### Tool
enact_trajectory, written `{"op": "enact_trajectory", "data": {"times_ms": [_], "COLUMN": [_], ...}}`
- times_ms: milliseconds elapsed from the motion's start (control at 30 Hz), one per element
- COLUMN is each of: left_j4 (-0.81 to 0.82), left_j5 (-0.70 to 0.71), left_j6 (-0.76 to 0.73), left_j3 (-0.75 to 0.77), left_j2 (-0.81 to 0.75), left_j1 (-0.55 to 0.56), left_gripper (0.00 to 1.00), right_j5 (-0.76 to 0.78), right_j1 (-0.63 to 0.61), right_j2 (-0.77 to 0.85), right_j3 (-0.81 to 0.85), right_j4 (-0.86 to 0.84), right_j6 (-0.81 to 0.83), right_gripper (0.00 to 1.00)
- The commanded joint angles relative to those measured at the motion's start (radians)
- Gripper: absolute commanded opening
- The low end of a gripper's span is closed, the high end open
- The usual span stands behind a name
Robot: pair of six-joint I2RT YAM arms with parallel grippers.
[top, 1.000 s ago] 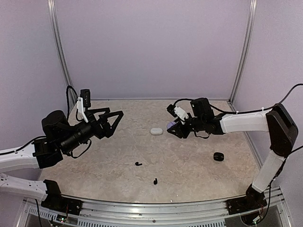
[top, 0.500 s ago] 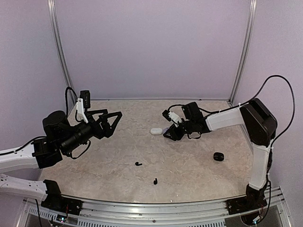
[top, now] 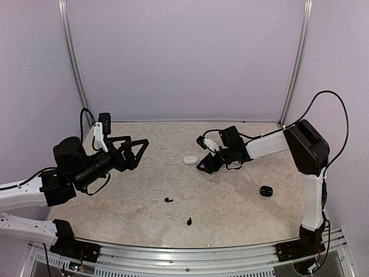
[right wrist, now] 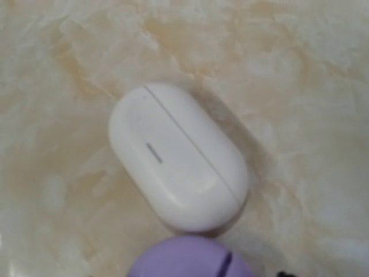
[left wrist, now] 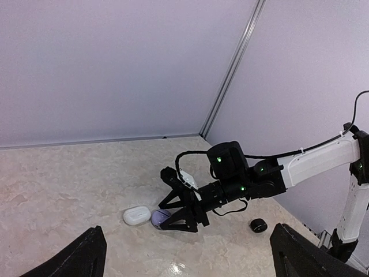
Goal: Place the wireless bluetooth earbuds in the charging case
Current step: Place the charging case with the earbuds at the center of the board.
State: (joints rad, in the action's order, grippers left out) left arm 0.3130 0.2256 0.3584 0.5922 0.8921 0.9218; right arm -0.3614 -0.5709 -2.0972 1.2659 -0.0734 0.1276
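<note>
step in hand, as judged: the right arm is setting the lavender case [left wrist: 159, 217] on the table [top: 230, 213], just beside the white case [right wrist: 179, 156]; both cases show closed lids. the right gripper [top: 202, 166] sits low over the table with the lavender case between its fingertips. the jaws bracket the case, but it cannot be told whether they press on it or stand clear of it. the left gripper [top: 140, 152] hangs above the left half of the table, jaws spread fully, holding and touching nothing. the first black earbud [top: 168, 199] and the second black earbud [top: 189, 221] lie loose toward the front edge, well apart from every case. the black case [top: 266, 191] rests alone on the right side, apparently shut. the next move likely calls for clearing the right gripper from the lavender case, then opening the black case and taking one black earbud in a fine pinch. no white or lavender earbud is in view.
</note>
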Motion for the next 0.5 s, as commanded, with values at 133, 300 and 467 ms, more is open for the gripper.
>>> {"op": "enact_trajectory", "data": {"times_ms": [133,300,467], "left_j4": [-0.018,-0.020,-0.019], "left_j5": [0.012,0.018,0.020], "left_j6": [-0.022,-0.023,-0.014], "left_j3": [-0.006,-0.010,-0.021], "left_j2": [-0.024,-0.032,-0.042], "left_j1": [-0.008,-0.007,-0.008], "left_gripper": [0.99,0.99,0.99], "right_j5": [0.045,0.133,0.234], "right_j1": [0.007,0.006,0.007], "right_j2": [0.068,0.237,0.484], "right_j3": [0.020,-0.027,-0.129], "right_j4": [0.024,0.037,0.020], "right_j6": [0.013,0.005,-0.056], "right_gripper": [0.77,0.85,0.99]}}
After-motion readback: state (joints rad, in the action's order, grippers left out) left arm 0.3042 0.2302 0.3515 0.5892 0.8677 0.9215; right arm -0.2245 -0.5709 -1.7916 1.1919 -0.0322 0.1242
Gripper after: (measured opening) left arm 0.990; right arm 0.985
